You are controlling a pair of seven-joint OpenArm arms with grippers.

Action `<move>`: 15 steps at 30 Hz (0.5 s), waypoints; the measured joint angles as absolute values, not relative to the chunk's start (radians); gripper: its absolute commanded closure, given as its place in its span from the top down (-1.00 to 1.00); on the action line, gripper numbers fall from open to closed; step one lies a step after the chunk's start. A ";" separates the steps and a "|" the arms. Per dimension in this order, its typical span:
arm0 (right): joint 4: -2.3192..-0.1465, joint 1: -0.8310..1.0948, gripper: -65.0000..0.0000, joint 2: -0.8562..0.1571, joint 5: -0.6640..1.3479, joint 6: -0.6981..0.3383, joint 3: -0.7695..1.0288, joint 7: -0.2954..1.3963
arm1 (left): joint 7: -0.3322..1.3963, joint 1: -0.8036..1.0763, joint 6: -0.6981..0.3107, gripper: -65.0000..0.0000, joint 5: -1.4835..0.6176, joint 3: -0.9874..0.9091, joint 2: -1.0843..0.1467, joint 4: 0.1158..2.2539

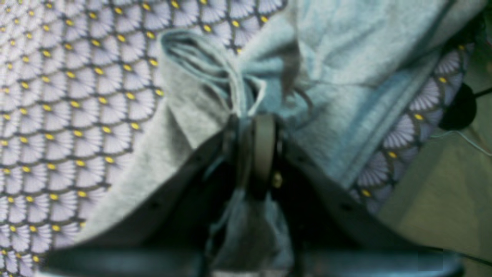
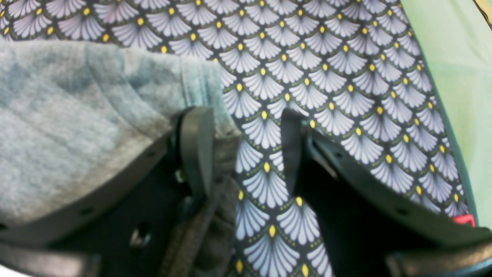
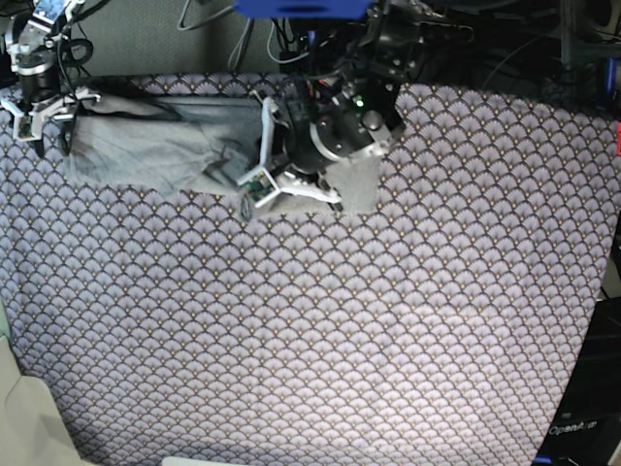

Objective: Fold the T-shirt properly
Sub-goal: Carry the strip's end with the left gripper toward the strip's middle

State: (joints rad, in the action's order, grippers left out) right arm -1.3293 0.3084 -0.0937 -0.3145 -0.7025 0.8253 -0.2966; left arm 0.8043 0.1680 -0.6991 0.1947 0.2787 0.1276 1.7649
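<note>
Base view: the T-shirt [image 3: 155, 141] lies long, side to side, along the far edge of the tabletop [image 3: 320, 340]. The left end effector [image 1: 255, 115] pinches its bunched cloth tight. The right end effector [image 2: 246, 134] is partly open at the shirt's other end, holding nothing.

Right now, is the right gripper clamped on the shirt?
No: the right gripper is open, with tablecloth showing between its fingers beside the shirt.

T-shirt [image 3: 155, 141] spread along far edge of tablecloth [image 3: 320, 330], toward base view's left. Left claw [image 3: 254, 184] on shirt's right part; right claw [image 3: 34, 116] at shirt's left end, near cloth corner.
</note>
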 measured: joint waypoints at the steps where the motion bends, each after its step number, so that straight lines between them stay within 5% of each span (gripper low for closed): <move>1: -1.329 0.308 -0.10 -0.094 -0.315 -0.702 0.825 -0.296 | 0.805 0.169 -0.700 -1.00 0.195 0.279 0.126 1.765; 3: -1.329 0.308 -0.10 -0.094 -0.315 -0.702 0.825 -0.298 | 0.805 0.171 -0.700 -0.88 0.194 0.279 0.126 1.765; 9: -1.329 0.308 -0.10 -0.094 -0.315 -0.702 0.825 -0.299 | 0.804 0.178 -0.700 -0.04 0.188 0.279 0.125 1.774; 15: -1.329 0.311 -0.10 -0.094 -0.314 -0.702 0.825 -0.299 | 0.801 0.175 -0.700 -0.02 0.113 0.279 0.124 1.774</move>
State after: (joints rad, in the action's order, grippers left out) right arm -1.3293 0.3111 -0.0937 -0.3141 -0.7025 0.8253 -0.2993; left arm 0.8005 0.1745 -0.6998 0.1127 0.2787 0.1242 1.7737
